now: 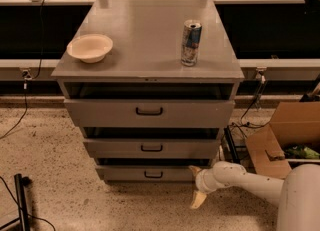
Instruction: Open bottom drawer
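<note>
The bottom drawer is the lowest of three in a grey cabinet; it has a small black bar handle and a dark gap shows above its front. My gripper is at the drawer's right end, low near the floor, on a white arm coming in from the right. One cream fingertip rests by the drawer's right front corner, the other fingertip hangs below toward the floor, so the gripper stands open and holds nothing.
On the cabinet top sit a cream bowl at left and a drink can at right. A cardboard box stands on the floor at right. A black pole lies at lower left. Speckled floor surrounds the cabinet.
</note>
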Motion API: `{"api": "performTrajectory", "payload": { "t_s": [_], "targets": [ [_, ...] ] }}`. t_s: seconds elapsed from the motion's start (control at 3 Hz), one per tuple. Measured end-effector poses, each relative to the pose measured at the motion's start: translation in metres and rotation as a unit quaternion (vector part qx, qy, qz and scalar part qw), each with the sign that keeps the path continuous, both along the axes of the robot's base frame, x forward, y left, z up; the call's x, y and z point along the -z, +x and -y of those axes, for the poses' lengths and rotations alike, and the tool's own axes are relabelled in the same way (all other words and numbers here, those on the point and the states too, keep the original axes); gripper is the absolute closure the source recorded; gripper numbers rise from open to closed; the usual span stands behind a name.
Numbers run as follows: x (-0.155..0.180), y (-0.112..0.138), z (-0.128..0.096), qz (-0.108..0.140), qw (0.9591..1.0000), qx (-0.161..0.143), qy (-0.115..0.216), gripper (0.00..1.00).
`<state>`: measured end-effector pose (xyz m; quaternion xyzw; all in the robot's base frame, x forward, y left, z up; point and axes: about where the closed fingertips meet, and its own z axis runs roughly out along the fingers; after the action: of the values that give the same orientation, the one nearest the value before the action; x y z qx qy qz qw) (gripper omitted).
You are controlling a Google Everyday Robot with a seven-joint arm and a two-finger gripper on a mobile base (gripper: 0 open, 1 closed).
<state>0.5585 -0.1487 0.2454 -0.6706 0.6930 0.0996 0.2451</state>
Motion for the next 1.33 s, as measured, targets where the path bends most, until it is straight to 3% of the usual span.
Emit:
{"api": "performTrajectory", "payload": {
  "t_s": [0.33, 0.67, 1.33],
  "targets": [
    [0.019, 0.011, 0.018, 0.006, 0.9999, 0.004, 0.01, 0.0],
    [0.033, 0.025, 0.025, 0.003, 1.0, -0.005, -0.005, 0.0],
    [0.06, 0.06, 0.019, -0.009, 0.9995, -0.02, -0.024, 0.0]
  ]
}}
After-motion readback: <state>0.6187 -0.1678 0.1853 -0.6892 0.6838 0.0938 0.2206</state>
